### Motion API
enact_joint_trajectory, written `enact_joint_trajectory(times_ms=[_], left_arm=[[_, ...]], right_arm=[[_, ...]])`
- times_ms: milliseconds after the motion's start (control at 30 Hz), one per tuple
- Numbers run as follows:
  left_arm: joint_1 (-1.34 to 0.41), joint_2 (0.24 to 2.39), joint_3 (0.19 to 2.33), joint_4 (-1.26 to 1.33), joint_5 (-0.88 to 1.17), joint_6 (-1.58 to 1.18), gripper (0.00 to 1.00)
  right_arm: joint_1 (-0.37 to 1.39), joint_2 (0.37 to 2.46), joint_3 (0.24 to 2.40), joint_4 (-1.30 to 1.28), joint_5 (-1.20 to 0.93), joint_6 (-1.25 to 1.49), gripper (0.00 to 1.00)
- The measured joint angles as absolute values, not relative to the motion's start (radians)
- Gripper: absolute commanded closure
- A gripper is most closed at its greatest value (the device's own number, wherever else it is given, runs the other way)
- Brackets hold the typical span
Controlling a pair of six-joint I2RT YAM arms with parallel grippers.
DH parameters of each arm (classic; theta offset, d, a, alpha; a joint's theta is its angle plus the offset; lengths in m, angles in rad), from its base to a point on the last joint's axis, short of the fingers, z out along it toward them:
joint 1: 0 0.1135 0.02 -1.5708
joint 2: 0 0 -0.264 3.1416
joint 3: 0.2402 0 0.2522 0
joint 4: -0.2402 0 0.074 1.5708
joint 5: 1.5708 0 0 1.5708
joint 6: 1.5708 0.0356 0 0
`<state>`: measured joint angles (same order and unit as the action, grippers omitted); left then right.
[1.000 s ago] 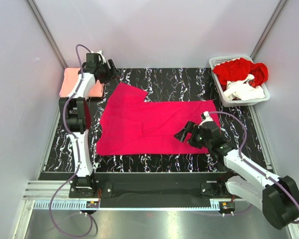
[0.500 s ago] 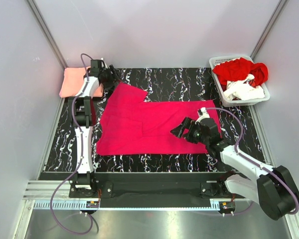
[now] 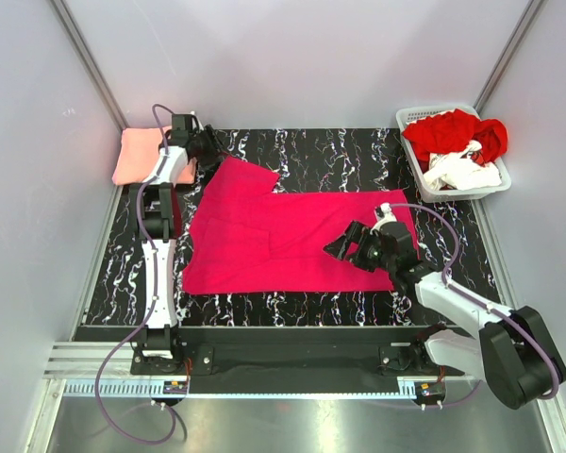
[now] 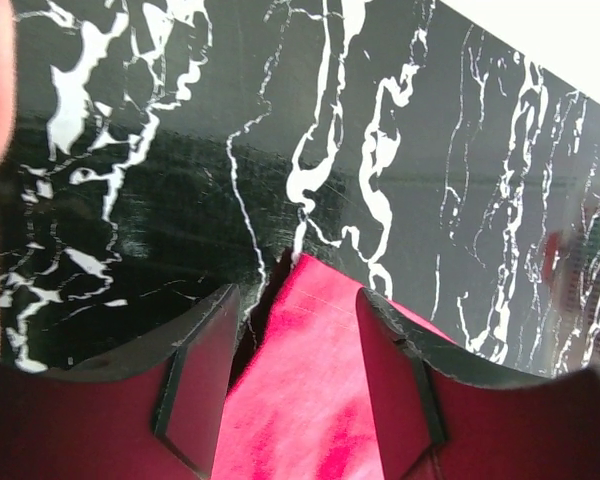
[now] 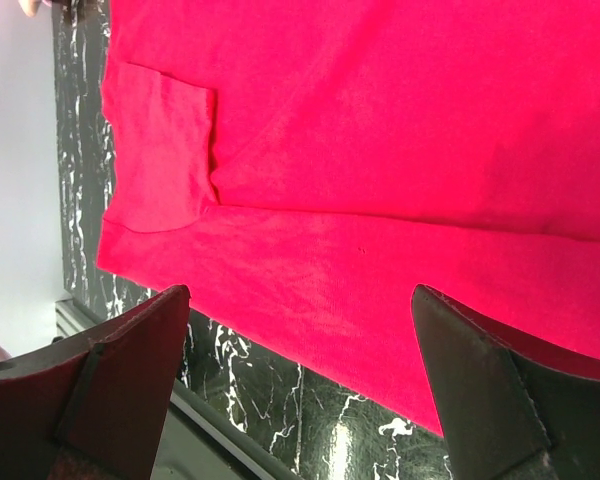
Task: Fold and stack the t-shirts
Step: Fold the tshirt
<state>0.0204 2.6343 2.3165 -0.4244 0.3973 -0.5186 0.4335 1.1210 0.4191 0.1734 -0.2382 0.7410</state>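
A vivid magenta-pink t-shirt (image 3: 283,236) lies spread flat on the black marbled table (image 3: 358,151). My left gripper (image 3: 210,148) is at its far left corner. In the left wrist view the gripper (image 4: 295,350) is open, and the shirt's corner (image 4: 315,400) lies between the jaws. My right gripper (image 3: 344,243) is wide open, low over the shirt's near right part. In the right wrist view the gripper (image 5: 300,350) straddles the shirt's near hem (image 5: 380,300). A folded pale salmon-pink t-shirt (image 3: 140,156) lies at the far left.
A white slatted basket (image 3: 404,117) at the far right holds a red t-shirt (image 3: 448,132) and a white one (image 3: 462,173). Grey walls close in the left, back and right sides. The table's front edge (image 5: 130,340) lies just below the shirt's hem.
The left gripper has moved a little right, onto the shirt's far left corner. The right gripper has shifted slightly left over the shirt. The shirt itself has not moved.
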Motion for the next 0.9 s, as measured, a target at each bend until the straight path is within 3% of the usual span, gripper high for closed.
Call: enact_joint_trajectory(times_ms=[400, 833, 867, 900], left_arm=[[0.014, 2.617, 2.218, -0.305, 0.444, -0.580, 0.59], [0.012, 2.617, 2.210, -0.322, 0.442, -0.581, 0.83], [0.012, 2.617, 2.210, -0.323, 0.441, -0.581, 0.88], [0.011, 2.617, 2.210, -0.326, 0.439, -0.580, 1.00]], right_arm=[[0.403, 1.145, 0.419, 0.198, -0.278, 0.750, 0.00], [0.383, 1.168, 0.419, 0.209, -0.307, 0.760, 0.00], [0.381, 1.171, 0.419, 0.212, -0.308, 0.760, 0.00], [0.379, 1.174, 0.419, 0.214, -0.309, 0.760, 0.01]])
